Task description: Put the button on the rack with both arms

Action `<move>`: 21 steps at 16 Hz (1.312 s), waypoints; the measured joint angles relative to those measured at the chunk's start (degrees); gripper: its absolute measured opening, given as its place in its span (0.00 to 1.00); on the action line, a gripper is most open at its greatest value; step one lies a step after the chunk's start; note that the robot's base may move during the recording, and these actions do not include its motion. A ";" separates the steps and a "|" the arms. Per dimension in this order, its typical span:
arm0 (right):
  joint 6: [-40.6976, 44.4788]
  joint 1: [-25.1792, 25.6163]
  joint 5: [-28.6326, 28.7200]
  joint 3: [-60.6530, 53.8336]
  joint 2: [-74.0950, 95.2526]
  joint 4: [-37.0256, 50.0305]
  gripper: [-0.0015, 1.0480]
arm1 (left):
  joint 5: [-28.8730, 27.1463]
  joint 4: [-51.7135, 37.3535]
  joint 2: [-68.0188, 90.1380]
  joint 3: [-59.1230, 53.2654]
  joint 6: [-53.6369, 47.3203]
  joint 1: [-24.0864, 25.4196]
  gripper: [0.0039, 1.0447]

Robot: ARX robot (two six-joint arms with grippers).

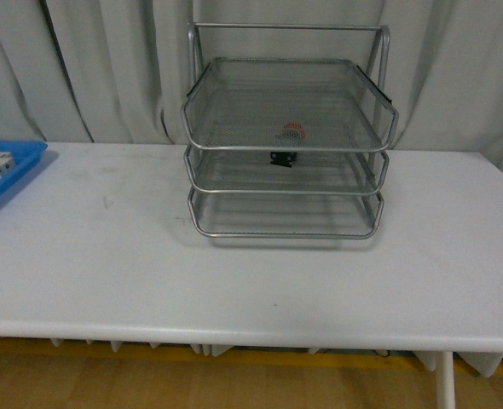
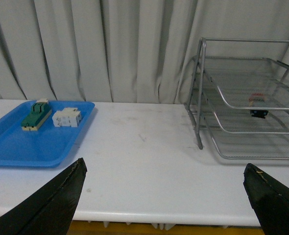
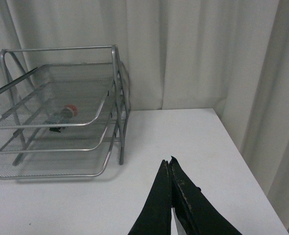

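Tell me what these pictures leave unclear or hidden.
- Button: seen only through the rack's mesh in every view, small and blurred. It seems to sit on the middle shelf, but its exact pose is unclear.
- Blue tray: cut off by the front view's edge.
- Left gripper: only two wide-apart finger ends show.
- Right gripper: fingertips together; the frame edge hides the rest.
- Both arms: absent from the front view.
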State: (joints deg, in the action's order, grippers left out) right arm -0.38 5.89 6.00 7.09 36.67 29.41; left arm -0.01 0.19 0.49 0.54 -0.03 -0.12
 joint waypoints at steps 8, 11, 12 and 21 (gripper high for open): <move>0.02 -6.21 -5.81 -2.97 -6.95 -3.93 0.02 | -0.02 -0.02 0.00 0.00 0.00 0.00 0.94; 0.04 -5.88 -5.95 -3.74 -9.03 -5.35 0.02 | 0.00 0.00 0.00 0.00 0.00 0.00 0.94; 0.04 -5.88 -5.99 -4.13 -10.69 -6.69 0.02 | 0.00 0.00 0.00 0.00 0.00 0.00 0.94; 0.04 -5.88 -5.99 -6.49 -23.23 -15.87 0.02 | 0.00 0.00 0.00 0.00 0.00 0.00 0.94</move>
State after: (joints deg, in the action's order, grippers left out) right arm -0.34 0.01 0.01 0.60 13.43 13.54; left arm -0.01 0.19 0.49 0.54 -0.03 -0.12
